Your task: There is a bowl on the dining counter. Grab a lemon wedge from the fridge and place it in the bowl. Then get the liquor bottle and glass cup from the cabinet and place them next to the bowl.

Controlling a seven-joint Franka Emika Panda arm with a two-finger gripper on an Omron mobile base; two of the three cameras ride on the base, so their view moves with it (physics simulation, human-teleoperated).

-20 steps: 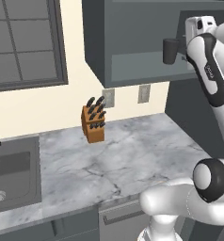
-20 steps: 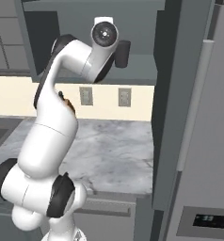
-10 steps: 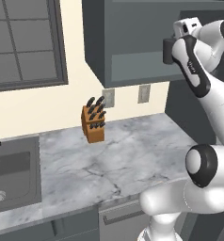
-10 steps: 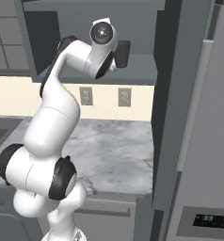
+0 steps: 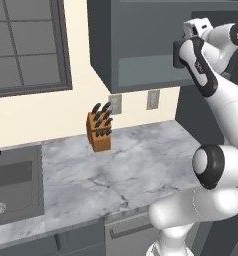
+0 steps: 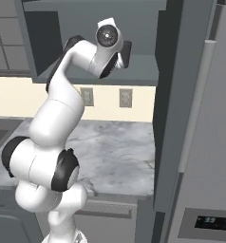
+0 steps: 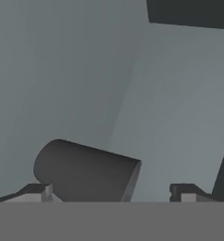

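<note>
My gripper [image 7: 111,194] reaches into the dark grey wall cabinet [image 5: 141,45], and its jaws stand wide open. The glass cup [image 7: 85,172], a plain dark grey tumbler, looks tilted in the hand view. It sits just ahead of my fingertips [image 7: 38,192], closer to the left one, and nothing grips it. From the base views the white hand [image 5: 180,52] is at the cabinet's open front, above the inner shelf [image 6: 138,64]. The grey fridge [image 6: 205,142] stands to the right of the cabinet [image 6: 77,28].
Below the cabinet lies a marble worktop [image 5: 126,170] with a knife block [image 5: 99,127] against the wall and a sink [image 5: 11,185] at the left. A window [image 5: 26,45] is above the sink. A dark tall panel [image 6: 169,104] separates cabinet and fridge.
The arm's elbow and upper links have swung while the hand stays at the cabinet opening. The jaws remain wide open.
</note>
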